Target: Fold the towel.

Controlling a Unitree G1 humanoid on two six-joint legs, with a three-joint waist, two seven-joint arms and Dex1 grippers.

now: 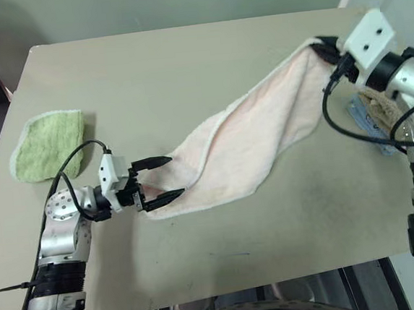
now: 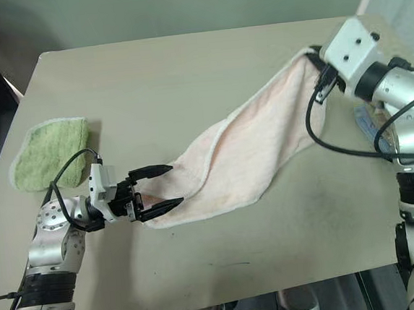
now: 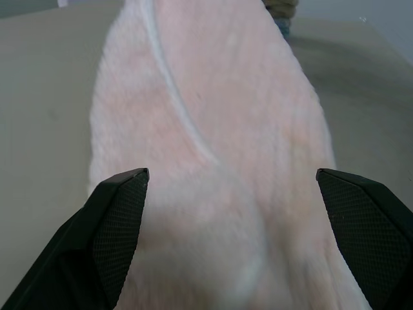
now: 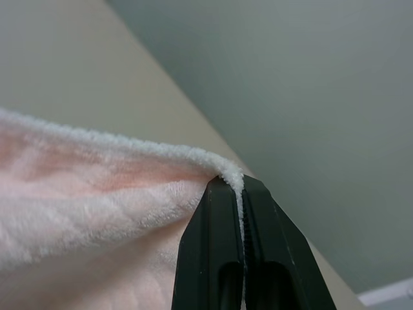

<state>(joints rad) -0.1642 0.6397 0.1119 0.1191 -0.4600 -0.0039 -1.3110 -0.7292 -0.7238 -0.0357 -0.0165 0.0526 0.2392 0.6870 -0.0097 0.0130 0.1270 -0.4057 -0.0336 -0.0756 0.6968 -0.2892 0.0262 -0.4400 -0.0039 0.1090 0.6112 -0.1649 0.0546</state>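
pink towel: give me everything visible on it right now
The towel is pale pink terry with white edging. It is stretched in a long, loosely folded band from the table up to the right gripper, whose fingers are shut on one corner, holding that end raised. The other end lies on the table, between the open fingers of the left gripper, which are not closed on it. Midway it sags and curls over itself.

right end effector point(image 2: 320, 62) lifts towel point(image 2: 257, 147) corner; left end effector point(image 2: 165, 186) gapes.

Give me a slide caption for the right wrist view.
Right gripper pinches the pink towel's white-edged corner above the table.
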